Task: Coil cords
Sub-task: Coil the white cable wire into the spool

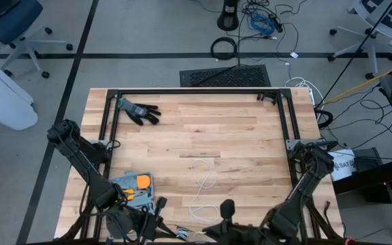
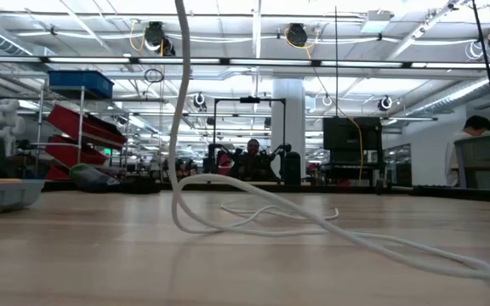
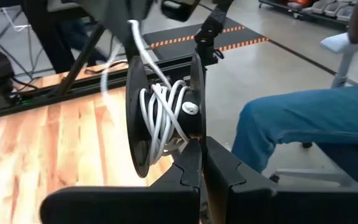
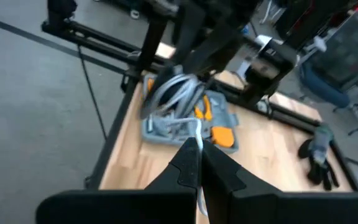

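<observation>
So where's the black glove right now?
In the high view, the black glove lies on the table's far left corner, just inside the black frame, well away from the white cord and both arms.

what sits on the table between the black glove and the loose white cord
Nothing: in the high view the stretch from the black glove to the loose white cord is bare wood of the table.

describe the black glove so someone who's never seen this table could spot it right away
Start at the wooden table and go to its far left corner, just inside the black metal frame. The black glove lies flat there, alone on bare wood. It is dark with splayed fingers, unlike the thin white cord looping near the middle and the grey and orange case at the near left.
</observation>
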